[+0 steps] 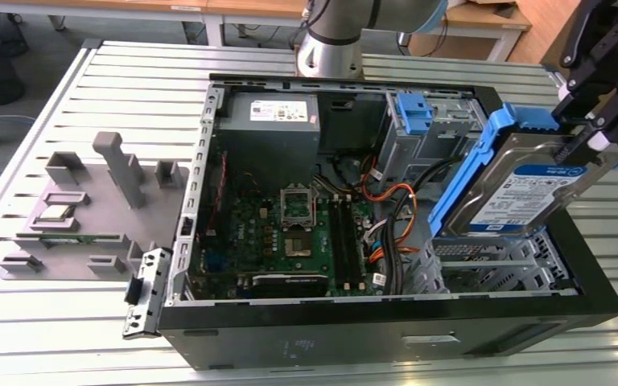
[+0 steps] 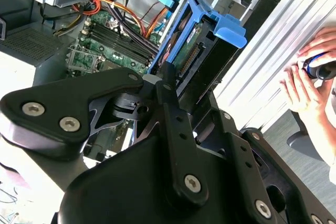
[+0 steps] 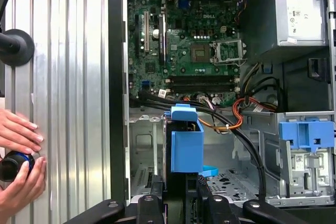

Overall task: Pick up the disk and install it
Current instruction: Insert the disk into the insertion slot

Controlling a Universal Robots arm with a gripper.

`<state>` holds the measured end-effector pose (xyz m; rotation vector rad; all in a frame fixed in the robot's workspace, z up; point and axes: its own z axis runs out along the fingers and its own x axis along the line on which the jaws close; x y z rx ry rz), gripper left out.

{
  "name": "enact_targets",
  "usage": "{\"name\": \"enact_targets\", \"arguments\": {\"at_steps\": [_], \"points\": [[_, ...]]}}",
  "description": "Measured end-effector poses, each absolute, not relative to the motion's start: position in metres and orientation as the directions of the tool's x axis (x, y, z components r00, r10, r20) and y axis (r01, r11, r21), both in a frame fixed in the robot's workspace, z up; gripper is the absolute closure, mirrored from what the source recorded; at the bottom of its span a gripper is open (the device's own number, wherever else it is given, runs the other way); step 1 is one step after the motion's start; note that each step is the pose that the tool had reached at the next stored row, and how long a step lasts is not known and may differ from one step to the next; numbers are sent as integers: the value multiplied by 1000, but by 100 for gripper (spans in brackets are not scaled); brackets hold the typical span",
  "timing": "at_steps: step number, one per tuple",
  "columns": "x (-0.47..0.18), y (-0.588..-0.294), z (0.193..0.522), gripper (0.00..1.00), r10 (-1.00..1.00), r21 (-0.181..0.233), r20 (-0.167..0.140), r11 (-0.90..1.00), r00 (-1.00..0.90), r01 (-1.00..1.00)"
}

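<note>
Nearest, along the exterior view's lower edge, the black wall of the open computer case (image 1: pixel 395 342) is seen. Just behind it, at the exterior view's right, the disk (image 1: pixel 524 197) is held on edge and tilted over the drive cage (image 1: pixel 492 265). Its upper corner is pinched between the fingers of the gripper (image 1: pixel 591 135). Farther in, at mid-frame, the motherboard (image 1: pixel 287 233) is laid bare. Beyond it the grey power supply (image 1: pixel 271 121) is seated, and at top centre the arm's base (image 1: pixel 331 48) is mounted.
</note>
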<state>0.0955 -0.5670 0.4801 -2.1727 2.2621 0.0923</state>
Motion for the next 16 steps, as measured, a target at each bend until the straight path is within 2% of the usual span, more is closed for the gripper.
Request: {"name": "enact_targets", "arguments": {"at_steps": [16], "points": [[106,-568,468,65,-998,40,-43,39,-41,-998]]}}
